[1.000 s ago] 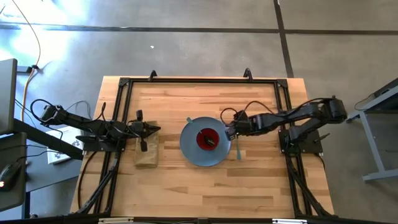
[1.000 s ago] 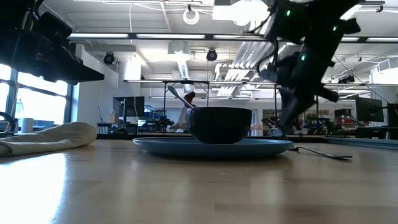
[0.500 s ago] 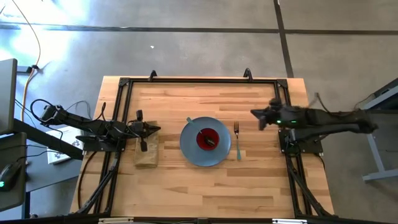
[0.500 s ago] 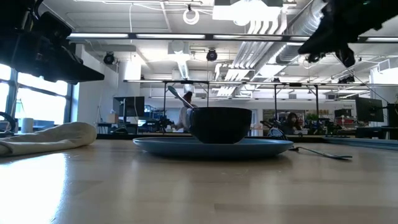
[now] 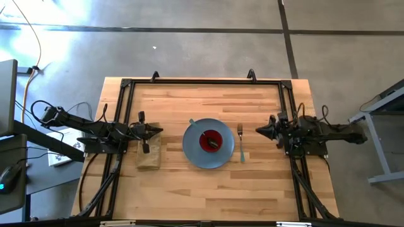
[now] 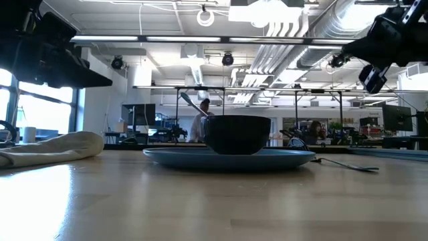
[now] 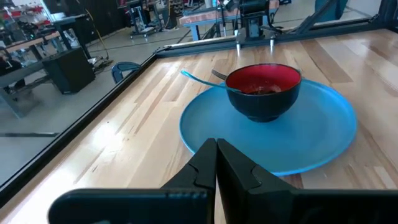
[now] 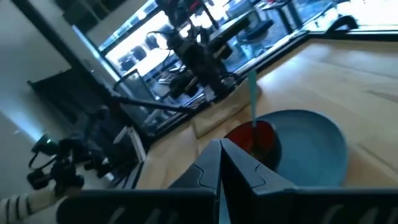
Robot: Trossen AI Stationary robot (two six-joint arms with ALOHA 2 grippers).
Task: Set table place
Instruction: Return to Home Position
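- Left gripper [image 5: 154,131]: it is seen at the left side of the table [image 5: 189,189], hovering over the far end of a tan folded cloth [image 5: 148,154]. In its wrist view the two dark fingers are pressed together with nothing between them.
- Plate [image 5: 192,154]: a round blue-grey plate is set near the middle of the table, flat on the light wood strips, well apart from the cloth.
- Bowl [image 5: 211,140]: a small bowl, red inside and dark outside, is placed upright at the centre of the plate.
- Spoon [image 7: 196,78]: its metal head is rested in the bowl, and its teal handle is leaned out over the rim toward the far left of the plate.
- Fork [image 5: 240,142]: it is laid flat on the wood just beside the plate's right rim, tines toward the far edge, teal handle toward the near edge.
- Right gripper [image 5: 259,130]: it is held at the table's right rail, raised well above the surface and pointed at the plate. Its fingers are closed on nothing.
- Step in hand, as judged: the setting looks complete, so only parking is left. The right arm is best folded back high and away from the fork, so that nothing laid out is brushed.
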